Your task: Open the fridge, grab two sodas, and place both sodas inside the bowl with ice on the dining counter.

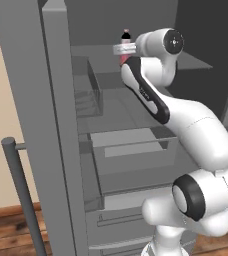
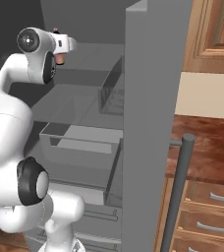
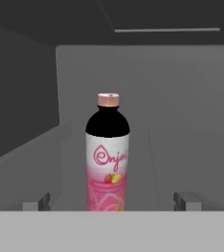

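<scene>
The grey fridge stands with both doors swung open, its right door edge-on beside the arm. On an upper shelf stands one soda, a slim pink bottle with a dark shoulder and a copper cap, upright. My gripper is open, its fingertips wide to either side of the bottle's base and short of it, touching nothing. From the base cameras my hand covers the bottle's middle, and pink shows below the hand. The bowl with ice and the dining counter are out of view.
A clear drawer juts out below the shelf, under my forearm. A door bin hangs on the left door, whose bar handle stands near. Brown wooden cabinets and drawers lie to the right.
</scene>
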